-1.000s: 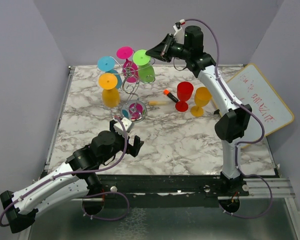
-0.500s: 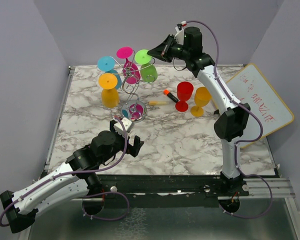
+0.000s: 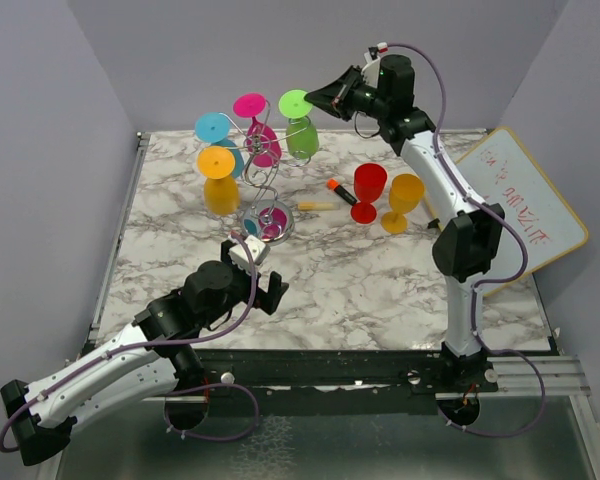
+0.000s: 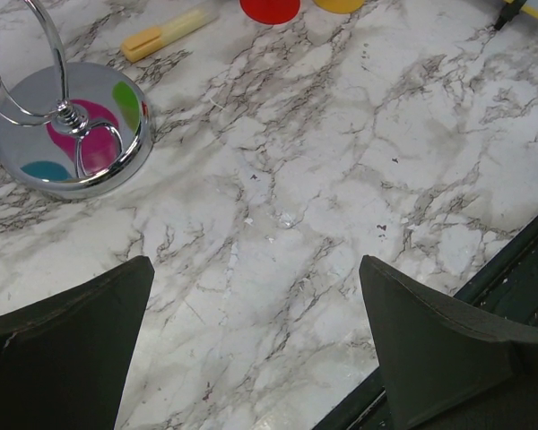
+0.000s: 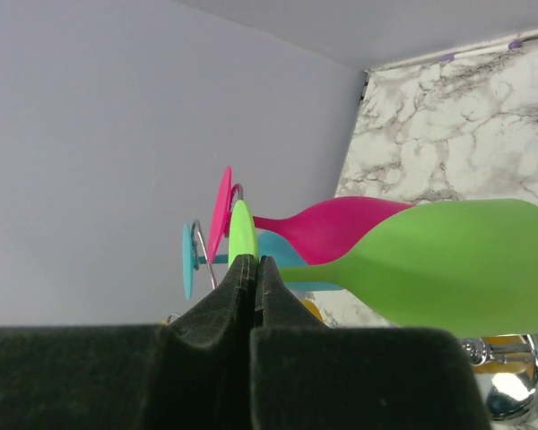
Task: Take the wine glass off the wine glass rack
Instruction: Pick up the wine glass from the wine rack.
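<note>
Right gripper (image 5: 254, 267) pinching foot disc of green wine glass (image 5: 448, 264), bowl hanging down, at 1 o'clock side of wine glass rack (image 3: 263, 190), just beside top scrolls. Left gripper (image 4: 255, 269) spread wide, empty, well above marble table (image 4: 341, 179) at rack's 6 o'clock.
</note>
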Motion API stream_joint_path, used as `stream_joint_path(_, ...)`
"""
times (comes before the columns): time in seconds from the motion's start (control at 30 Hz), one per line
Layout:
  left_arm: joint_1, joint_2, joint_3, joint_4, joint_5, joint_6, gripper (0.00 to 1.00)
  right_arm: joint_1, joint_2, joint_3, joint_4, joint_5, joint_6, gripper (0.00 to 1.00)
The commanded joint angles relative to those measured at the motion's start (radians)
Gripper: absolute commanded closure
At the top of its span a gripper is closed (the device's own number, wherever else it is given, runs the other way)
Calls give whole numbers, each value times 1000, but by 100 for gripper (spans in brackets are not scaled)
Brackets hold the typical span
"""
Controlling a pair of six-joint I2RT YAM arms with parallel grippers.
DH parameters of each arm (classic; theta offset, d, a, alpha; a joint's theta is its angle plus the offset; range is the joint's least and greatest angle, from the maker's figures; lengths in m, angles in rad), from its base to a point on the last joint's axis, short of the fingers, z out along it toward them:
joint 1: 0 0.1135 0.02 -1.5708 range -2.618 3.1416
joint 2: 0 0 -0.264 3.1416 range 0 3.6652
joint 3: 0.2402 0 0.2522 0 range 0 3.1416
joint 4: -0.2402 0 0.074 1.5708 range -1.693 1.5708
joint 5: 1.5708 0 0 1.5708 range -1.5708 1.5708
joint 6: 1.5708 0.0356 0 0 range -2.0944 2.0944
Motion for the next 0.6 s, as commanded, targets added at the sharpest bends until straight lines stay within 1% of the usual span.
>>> stream_joint_path(0.0, 4, 1, 37, 3, 30, -7, 1, -22, -42, -38, 98, -24, 56, 99)
stream_joint_path(0.03, 4, 1, 43, -5, 31, -4, 1, -27, -43, -40, 121, -36, 72, 99)
stream_joint_path(0.17, 4, -13, 44, -12, 16, 0, 1, -39, -52, -33, 112, -45, 79, 99)
stream_joint_path(0.3, 4, -29, 52, -20, -1, 8, 1, -53, -98, -91, 131, -37, 67, 99)
stream_joint_path(0.4, 4, -50, 54, -27, -25, 11, 1, -71, -121, -104, 138, -61, 37, 99)
stream_joint_path(0.47, 4, -62, 52, -27, -28, 10, 1, -80, -145, -117, 119, -48, 11, 99)
stream_joint_path(0.57, 4, -70, 52, -26, -22, 5, 1, -91, -206, -184, 117, -17, -25, 99)
